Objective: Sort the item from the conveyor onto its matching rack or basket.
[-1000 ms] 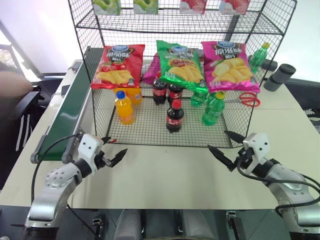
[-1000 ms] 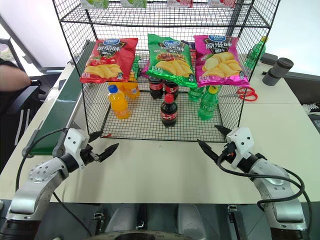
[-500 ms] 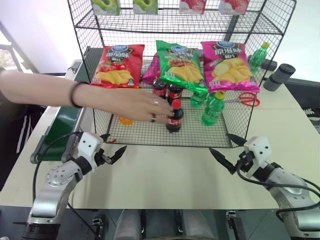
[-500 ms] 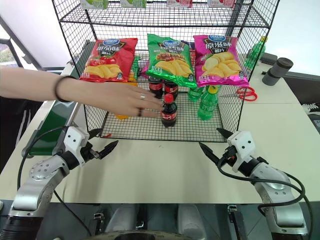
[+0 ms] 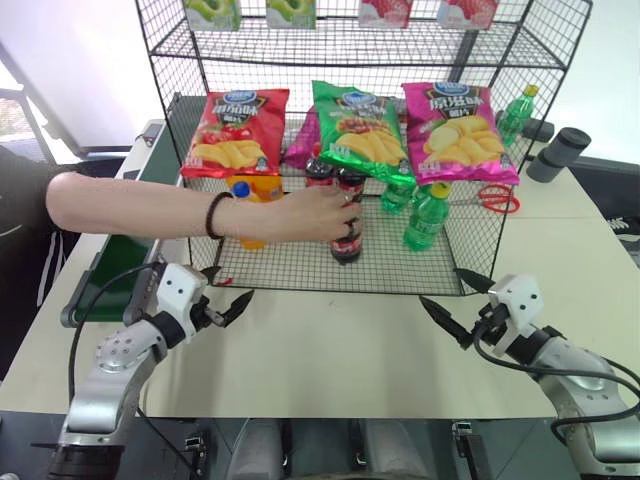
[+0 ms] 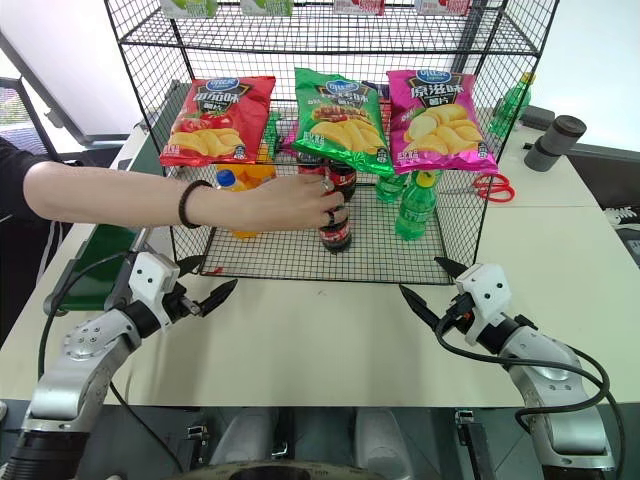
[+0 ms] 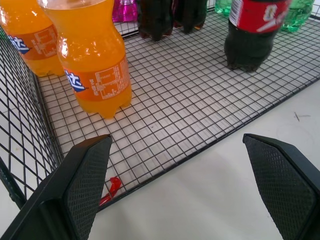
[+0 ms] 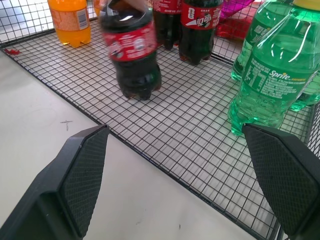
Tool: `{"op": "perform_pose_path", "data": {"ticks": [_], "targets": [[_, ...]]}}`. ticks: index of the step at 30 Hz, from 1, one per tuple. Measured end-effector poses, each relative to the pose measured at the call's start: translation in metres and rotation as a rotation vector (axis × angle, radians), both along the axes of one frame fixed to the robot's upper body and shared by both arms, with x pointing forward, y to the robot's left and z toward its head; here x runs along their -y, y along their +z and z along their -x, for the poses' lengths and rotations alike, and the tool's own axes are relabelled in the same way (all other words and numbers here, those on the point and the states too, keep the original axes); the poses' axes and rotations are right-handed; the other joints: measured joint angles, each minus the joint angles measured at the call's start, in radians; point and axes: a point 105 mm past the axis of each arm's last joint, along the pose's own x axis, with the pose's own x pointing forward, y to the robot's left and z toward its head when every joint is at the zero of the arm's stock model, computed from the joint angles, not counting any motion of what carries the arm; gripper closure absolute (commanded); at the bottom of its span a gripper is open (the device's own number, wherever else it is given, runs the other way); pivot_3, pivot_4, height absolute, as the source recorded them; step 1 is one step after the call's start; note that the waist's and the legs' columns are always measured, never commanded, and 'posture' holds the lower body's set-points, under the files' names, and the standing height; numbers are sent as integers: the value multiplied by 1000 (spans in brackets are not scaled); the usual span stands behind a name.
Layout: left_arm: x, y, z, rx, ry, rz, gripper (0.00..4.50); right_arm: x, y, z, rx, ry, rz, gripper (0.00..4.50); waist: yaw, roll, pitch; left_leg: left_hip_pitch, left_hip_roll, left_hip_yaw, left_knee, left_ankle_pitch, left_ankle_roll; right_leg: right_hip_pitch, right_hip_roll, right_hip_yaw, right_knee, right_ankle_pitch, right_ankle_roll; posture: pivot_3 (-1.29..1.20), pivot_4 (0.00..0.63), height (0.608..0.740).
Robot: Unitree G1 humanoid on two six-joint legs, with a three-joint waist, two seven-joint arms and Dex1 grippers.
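The cola bottle [image 5: 345,243], dark with a red label, stands on the mesh floor of the black wire rack [image 5: 290,266]; a person's hand [image 5: 325,213] is wrapped around its top. It also appears as the cola bottle [image 8: 132,50] and the cola bottle [image 7: 255,27] in the wrist views. My left gripper [image 5: 228,290] hangs open over the pale table, just in front of the rack's left front corner. My right gripper [image 5: 443,287] is open too, before the right front corner. The green conveyor [image 5: 112,268] runs along the rack's left side, partly hidden by the person's arm.
An orange soda bottle [image 7: 95,60] stands front left in the rack, two more cola bottles [image 8: 192,25] at the back, green bottles [image 5: 428,215] on the right. Chip bags [image 5: 360,135] hang above. Red scissors [image 5: 497,198] and a grey cylinder [image 5: 560,153] lie beyond the rack's right wall.
A person's arm has come in from the left, reached into the rack and closed its hand over the front cola bottle. Both grippers have stayed in place, open.
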Motion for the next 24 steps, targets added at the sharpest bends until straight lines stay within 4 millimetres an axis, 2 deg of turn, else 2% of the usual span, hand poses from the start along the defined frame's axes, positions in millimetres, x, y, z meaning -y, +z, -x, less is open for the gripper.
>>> {"op": "perform_pose_path", "data": {"ticks": [17, 24], "targets": [[3, 7, -5, 51, -3, 27, 0, -2, 5, -8, 20, 10, 3, 87, 0, 0, 0, 0, 0, 0, 0, 0, 0, 0, 0, 0, 1, 0, 0, 0, 150, 740], [-3, 9, -4, 56, 17, 45, 0, -6, 4, -8, 17, 24, 0, 87, 0, 0, 0, 0, 0, 0, 0, 0, 0, 0, 1, 0, 1, 0, 0, 0, 150, 740]]}}
